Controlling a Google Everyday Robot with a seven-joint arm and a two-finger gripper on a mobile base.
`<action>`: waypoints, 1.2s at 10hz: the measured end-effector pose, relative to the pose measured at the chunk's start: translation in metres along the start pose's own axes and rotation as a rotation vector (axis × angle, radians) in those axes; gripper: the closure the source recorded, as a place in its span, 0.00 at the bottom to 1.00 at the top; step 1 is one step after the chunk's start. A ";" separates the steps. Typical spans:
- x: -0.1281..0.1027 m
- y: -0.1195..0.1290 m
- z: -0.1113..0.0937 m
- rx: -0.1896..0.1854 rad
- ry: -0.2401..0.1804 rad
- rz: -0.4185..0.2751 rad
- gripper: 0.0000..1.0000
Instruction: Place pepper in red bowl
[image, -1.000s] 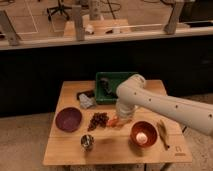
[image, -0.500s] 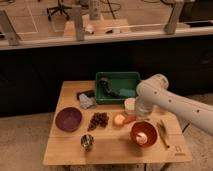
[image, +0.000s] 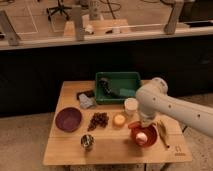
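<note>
The red bowl (image: 145, 134) stands at the front right of the wooden table (image: 65, 152), with a pale round thing lying inside it. The orange-red pepper (image: 134, 125) shows as a short slanted piece at the bowl's back left rim, right under the end of my arm. My gripper (image: 144, 121) hangs at the end of the white arm, just above the bowl's back edge and closed on the pepper. The arm's wrist hides most of the gripper and part of the pepper.
A dark purple bowl (image: 68, 119) sits at the left, a steel cup (image: 87, 141) at the front. Dark grapes (image: 99, 120), a round orange-yellow thing (image: 119, 119), a white cup (image: 131, 106), a green bin (image: 118, 80) and a long yellowish-brown thing (image: 163, 133) surround the red bowl.
My arm has swung right, from over the table's middle to over the red bowl. The pepper has moved right with it, to the bowl's rim.
</note>
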 end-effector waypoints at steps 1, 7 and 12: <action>0.005 0.008 0.002 -0.011 0.015 0.004 0.82; 0.033 0.027 0.009 -0.047 0.063 0.054 0.79; 0.026 0.027 0.022 -0.071 0.068 0.057 0.30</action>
